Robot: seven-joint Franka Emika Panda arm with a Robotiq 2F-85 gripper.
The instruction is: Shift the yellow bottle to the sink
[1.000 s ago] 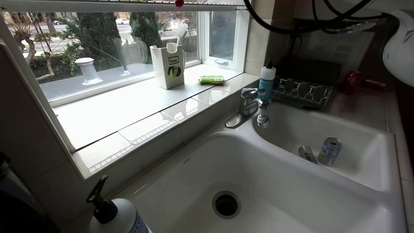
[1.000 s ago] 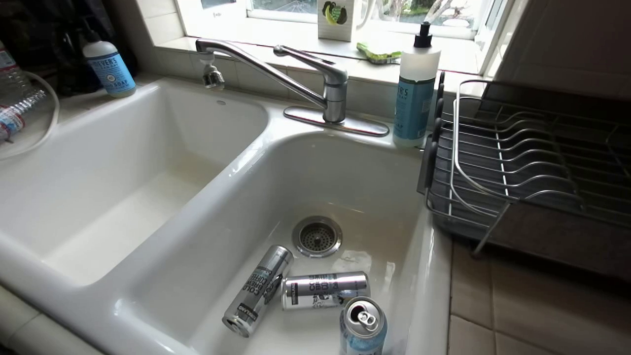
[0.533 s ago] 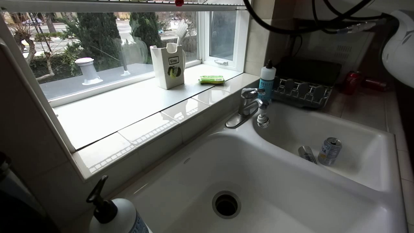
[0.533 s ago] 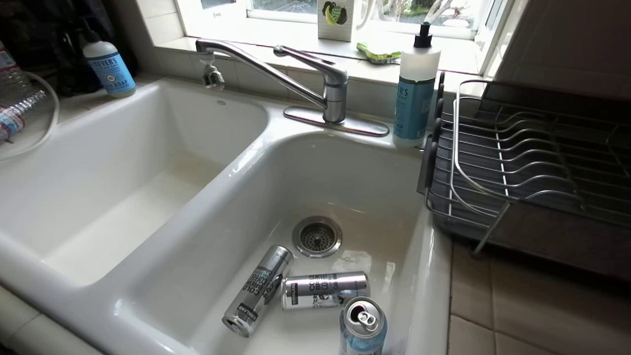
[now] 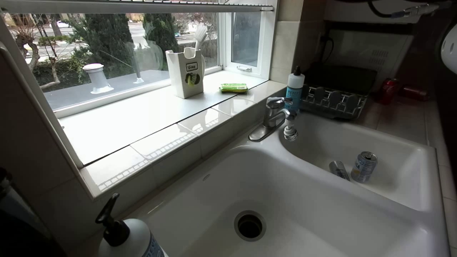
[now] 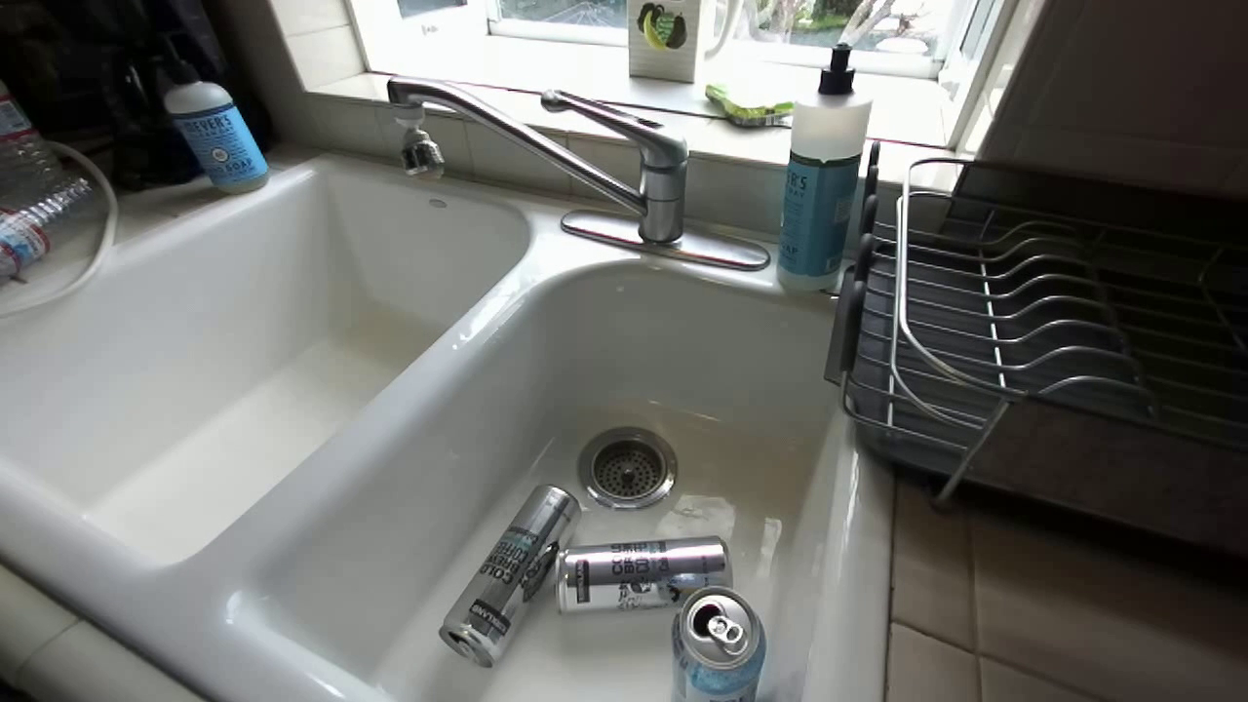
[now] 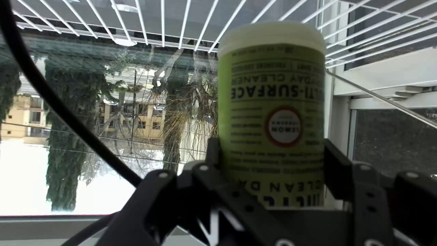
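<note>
The yellow bottle (image 7: 254, 90) fills the middle of the wrist view, a yellow-green label with upside-down lettering and a pale end at the top. My gripper (image 7: 271, 155) is shut on it, with a dark finger against each side. The bottle and the gripper are out of view in both exterior views. The bottle's nozzle does not show. The white sink (image 5: 310, 210) with two basins shows in both exterior views (image 6: 380, 439). Its chrome tap (image 6: 546, 161) stands at the back, and a shiny metal drain (image 6: 628, 470) shows in the right-hand basin.
A white wire rack (image 7: 184, 20) lies behind the bottle in the wrist view. Several cans (image 6: 643, 573) lie in a basin. A blue-label bottle (image 6: 824, 195), a dish rack (image 6: 1014, 322) and a pump bottle (image 6: 216, 136) stand round the sink. The arm (image 5: 449, 48) shows at the right edge.
In an exterior view the white arm has moved up and right, and its black cables have risen nearly out of the picture. A small red thing at the overhead shelf no longer shows.
</note>
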